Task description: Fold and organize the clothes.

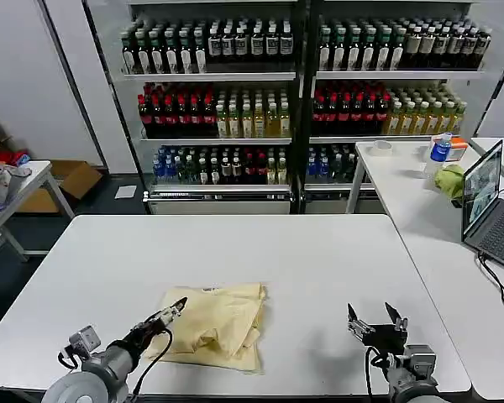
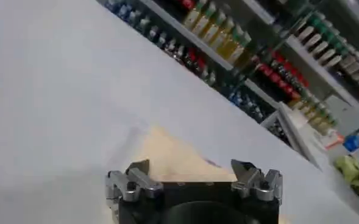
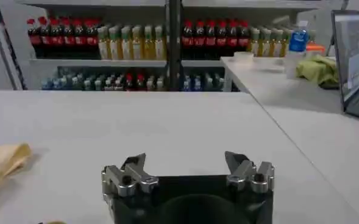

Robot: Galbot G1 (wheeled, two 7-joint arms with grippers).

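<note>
the open, empty left gripper (image 1: 178,306) at the cream t-shirt's (image 1: 218,323) nine o'clock edge should pinch both layers; the open right gripper (image 1: 375,317) idles above the tabletop (image 1: 260,252) at three o'clock.

soft matt cloth T-shirt (image 1: 217,325), smooth table (image 1: 319,260)

A plain pale cream-yellow T-shirt (image 1: 214,326) lies on a white bench (image 1: 319,260). Both grippers are black with silver-grey jaws. Beyond the jaws, shelves (image 1: 302,75) hold bottles in red, yellow, green and blue.
</note>
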